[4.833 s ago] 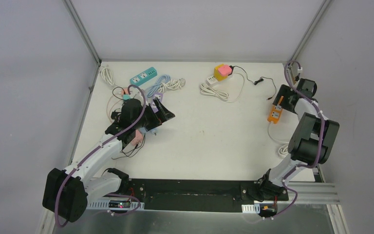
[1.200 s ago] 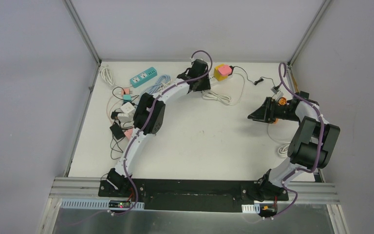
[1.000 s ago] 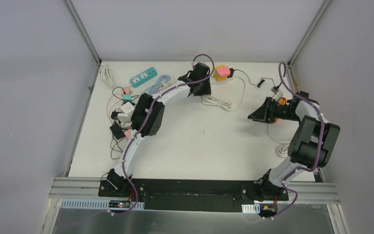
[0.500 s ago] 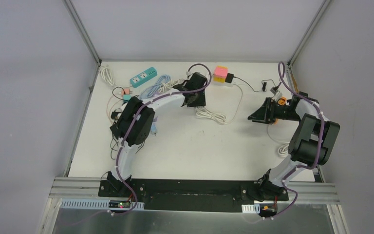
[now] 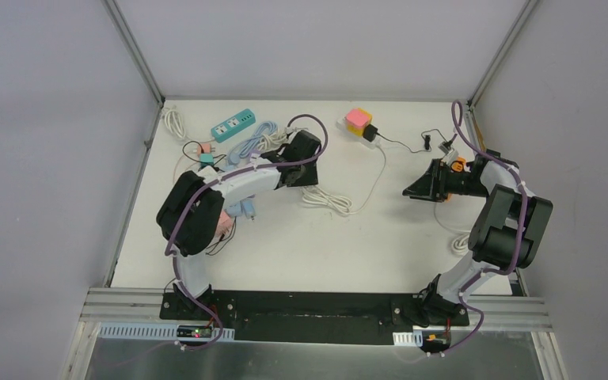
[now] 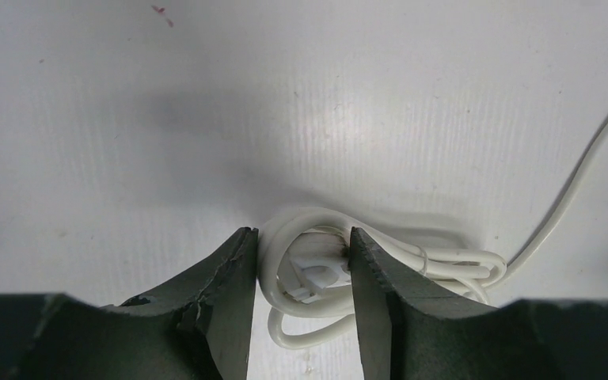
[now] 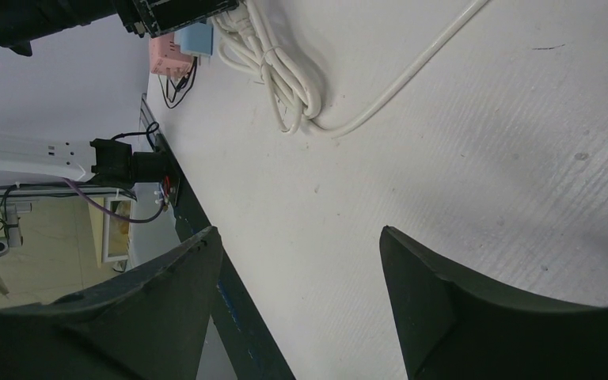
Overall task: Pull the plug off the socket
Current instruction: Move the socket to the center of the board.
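Near mid-counter, my left tool [image 6: 301, 237] is clamped on the limp white cord bundle [image 6: 317, 273]. To the right, the right tool [image 7: 297, 237] gapes wide and holds nothing. At the far edge sits the cube socket [image 5: 356, 119], probably light, so it needs bracing. I'd grip the stiff black plug [image 5: 370, 132] by its body.

Probably lab: walled white table [image 5: 324, 245], aluminium framing [image 5: 530, 310].
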Robot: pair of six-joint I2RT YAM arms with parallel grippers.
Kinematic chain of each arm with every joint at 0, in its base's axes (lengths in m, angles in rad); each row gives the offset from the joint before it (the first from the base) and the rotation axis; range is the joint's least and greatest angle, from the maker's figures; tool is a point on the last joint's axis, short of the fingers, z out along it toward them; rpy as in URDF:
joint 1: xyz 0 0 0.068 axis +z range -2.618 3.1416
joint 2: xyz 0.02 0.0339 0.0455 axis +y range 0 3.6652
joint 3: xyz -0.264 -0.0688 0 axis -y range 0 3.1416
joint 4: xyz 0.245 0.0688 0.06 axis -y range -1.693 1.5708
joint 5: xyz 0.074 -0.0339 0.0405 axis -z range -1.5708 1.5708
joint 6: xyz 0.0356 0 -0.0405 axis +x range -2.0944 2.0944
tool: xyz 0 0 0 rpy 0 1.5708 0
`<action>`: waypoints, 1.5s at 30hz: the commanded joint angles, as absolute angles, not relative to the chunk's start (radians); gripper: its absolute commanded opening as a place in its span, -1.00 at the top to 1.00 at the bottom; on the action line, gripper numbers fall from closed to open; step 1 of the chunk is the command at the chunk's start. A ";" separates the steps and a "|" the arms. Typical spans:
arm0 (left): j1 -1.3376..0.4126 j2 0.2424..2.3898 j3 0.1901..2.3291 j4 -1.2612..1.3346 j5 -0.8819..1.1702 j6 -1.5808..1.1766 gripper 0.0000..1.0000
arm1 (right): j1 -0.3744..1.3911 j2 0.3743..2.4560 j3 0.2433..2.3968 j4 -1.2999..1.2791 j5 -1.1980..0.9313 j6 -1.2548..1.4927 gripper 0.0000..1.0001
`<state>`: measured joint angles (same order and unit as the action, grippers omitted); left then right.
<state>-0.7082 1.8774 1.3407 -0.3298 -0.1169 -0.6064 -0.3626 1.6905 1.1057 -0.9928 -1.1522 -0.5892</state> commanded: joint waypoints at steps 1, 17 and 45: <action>-0.721 1.752 1.273 -0.296 -0.178 -0.614 0.62 | -0.367 1.663 1.135 -0.998 -1.177 -0.633 -0.51; -0.723 1.497 0.997 -0.327 -0.220 -0.644 0.64 | -0.359 1.646 1.127 -1.001 -1.175 -0.641 -0.51; -0.722 1.037 0.898 -0.221 -0.249 -0.473 -0.05 | -0.312 1.655 1.464 -1.232 -1.026 -0.800 -0.52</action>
<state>-0.7143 1.1439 0.8993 -0.2871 -0.1658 -0.5297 -0.3328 1.6745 1.3544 -1.1656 -1.0683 -0.7288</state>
